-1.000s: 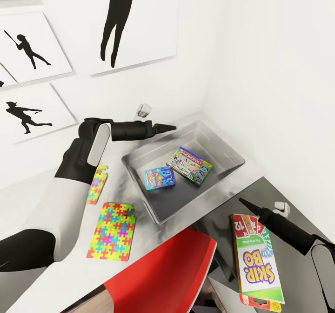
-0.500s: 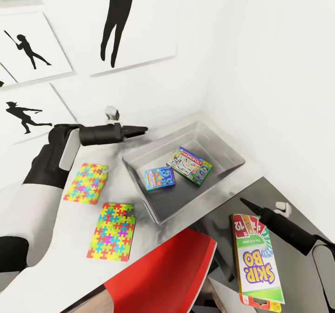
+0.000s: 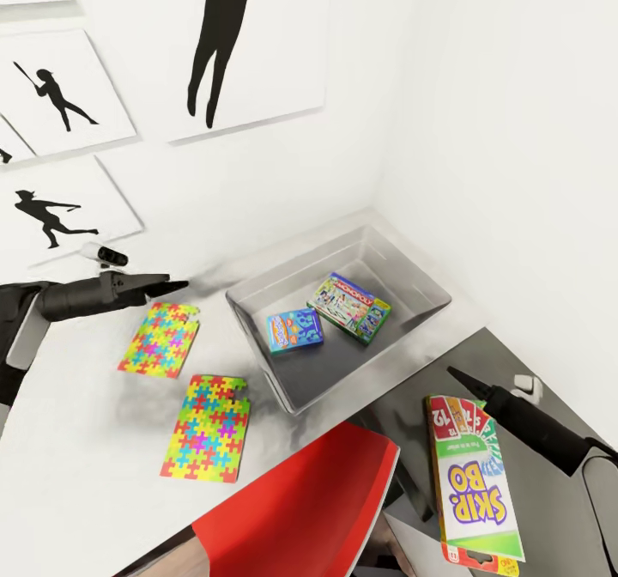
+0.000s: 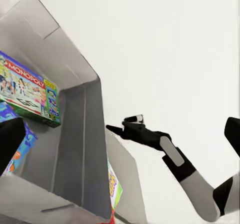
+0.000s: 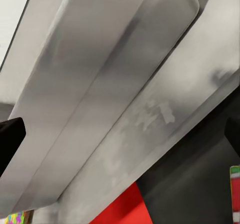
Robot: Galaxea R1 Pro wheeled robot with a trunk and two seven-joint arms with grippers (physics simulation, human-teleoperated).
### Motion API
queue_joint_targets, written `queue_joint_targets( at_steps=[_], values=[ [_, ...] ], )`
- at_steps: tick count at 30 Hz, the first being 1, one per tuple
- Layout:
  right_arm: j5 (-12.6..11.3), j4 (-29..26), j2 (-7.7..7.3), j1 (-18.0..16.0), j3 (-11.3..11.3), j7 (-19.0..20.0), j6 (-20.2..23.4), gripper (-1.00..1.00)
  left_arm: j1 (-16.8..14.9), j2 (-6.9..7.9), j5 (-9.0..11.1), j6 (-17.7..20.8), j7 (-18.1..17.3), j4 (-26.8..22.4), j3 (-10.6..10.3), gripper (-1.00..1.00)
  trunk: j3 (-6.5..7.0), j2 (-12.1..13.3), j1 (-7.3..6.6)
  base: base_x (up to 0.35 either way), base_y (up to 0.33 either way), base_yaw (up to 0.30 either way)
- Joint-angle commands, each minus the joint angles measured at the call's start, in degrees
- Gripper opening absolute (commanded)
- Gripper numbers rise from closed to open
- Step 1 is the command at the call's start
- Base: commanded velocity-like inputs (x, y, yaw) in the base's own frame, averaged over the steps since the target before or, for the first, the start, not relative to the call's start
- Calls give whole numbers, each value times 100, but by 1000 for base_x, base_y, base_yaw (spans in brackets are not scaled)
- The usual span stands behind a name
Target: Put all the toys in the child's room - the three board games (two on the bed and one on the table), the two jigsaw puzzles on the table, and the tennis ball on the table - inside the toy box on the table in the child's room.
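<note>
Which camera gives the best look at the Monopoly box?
The left wrist view: the Monopoly box is large there, its title readable, lying in the toy box. The head view shows it whole but small. The right wrist view gives the bin's outer wall.

light-grey toy box point(image 3: 412, 281), two jigsaw puzzles point(image 3: 160, 338) point(image 3: 206, 426) in bright multicolour, white-green skip-bo box point(image 3: 475, 484), red chair point(image 3: 300, 508).
</note>
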Motion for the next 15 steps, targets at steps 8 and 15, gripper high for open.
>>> queue_joint_targets(
  at_steps=[8, 15],
  values=[
    [-20, -1, 1, -2, -52, 40, 33, 100, 1475, 397, -6, -50, -601, 29, 1412, 100, 63, -9, 4, 0, 0, 0],
    [-48, -1, 0, 4, -54, 42, 41, 100, 2312, 408, -10, -230, -601, 42, 2142, 100, 127, -9, 4, 0, 0, 0]
  ],
)
